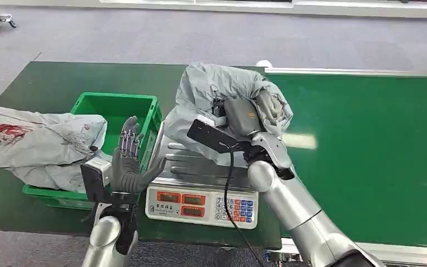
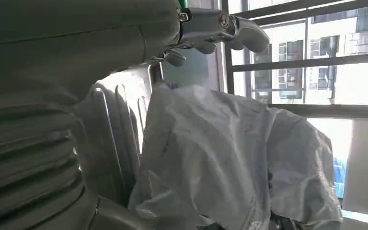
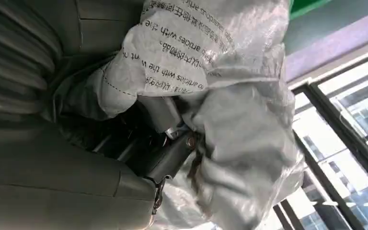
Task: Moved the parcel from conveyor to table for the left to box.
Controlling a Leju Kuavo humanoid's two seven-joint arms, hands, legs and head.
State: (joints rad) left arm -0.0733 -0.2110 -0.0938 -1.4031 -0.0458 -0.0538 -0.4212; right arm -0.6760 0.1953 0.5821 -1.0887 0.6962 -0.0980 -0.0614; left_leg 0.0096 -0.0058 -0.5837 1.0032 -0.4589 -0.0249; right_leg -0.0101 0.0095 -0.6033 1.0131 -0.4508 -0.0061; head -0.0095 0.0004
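Right hand (image 1: 243, 114) is gripping the grey parcel (image 1: 211, 92), fingers dug into the crumpled plastic; the right wrist view is showing dark fingers (image 3: 167, 153) wrapped by the printed bag. Right arm is reaching fwd from lower right, elbow bent, holding the parcel over the far edge of the scale (image 1: 203, 192), at the end of the green conveyor (image 1: 367, 150); whether the parcel is resting on the scale pan, can't tell.

Left hand (image 1: 128, 158) is standing upright w/ fingers apart, palm turned toward the scale, gripping nothing, just beside the scale's left edge and in front of the green box (image 1: 117, 108). In the left wrist view the parcel (image 2: 235, 158) is sitting close ahead of the hand.

Box is sitting on the dark green table (image 1: 39, 89), left of the scale. A second grey bag (image 1: 33, 142) w/ a red print is lying over its left rim and the table.
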